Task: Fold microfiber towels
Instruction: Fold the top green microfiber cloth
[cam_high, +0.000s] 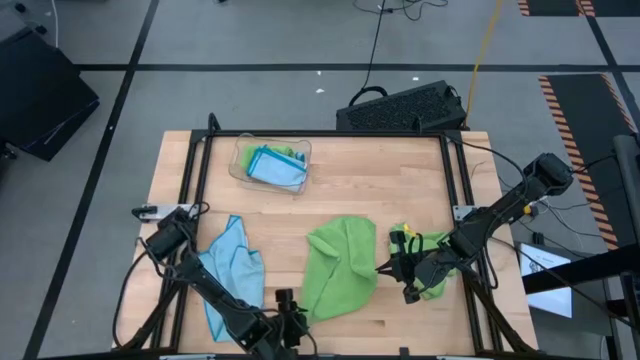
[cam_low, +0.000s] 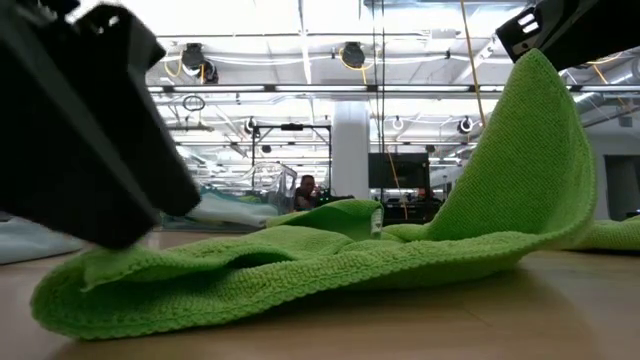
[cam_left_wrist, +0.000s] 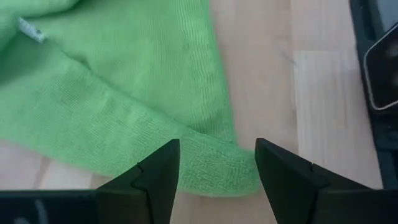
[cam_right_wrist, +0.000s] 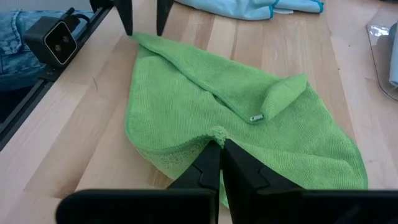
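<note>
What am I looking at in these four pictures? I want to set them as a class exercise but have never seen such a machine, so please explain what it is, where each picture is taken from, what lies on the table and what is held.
It is a robot with two dark arms at a wooden table, each ending in a two-finger gripper. One picture looks straight down, one looks level across the table, and two come from cameras on the wrists.

On the table lie a green towel, a blue towel, another green towel and a clear tray holding folded towels.

The right gripper is shut on the green towel's edge. The left gripper is open, its fingers either side of a corner.
</note>
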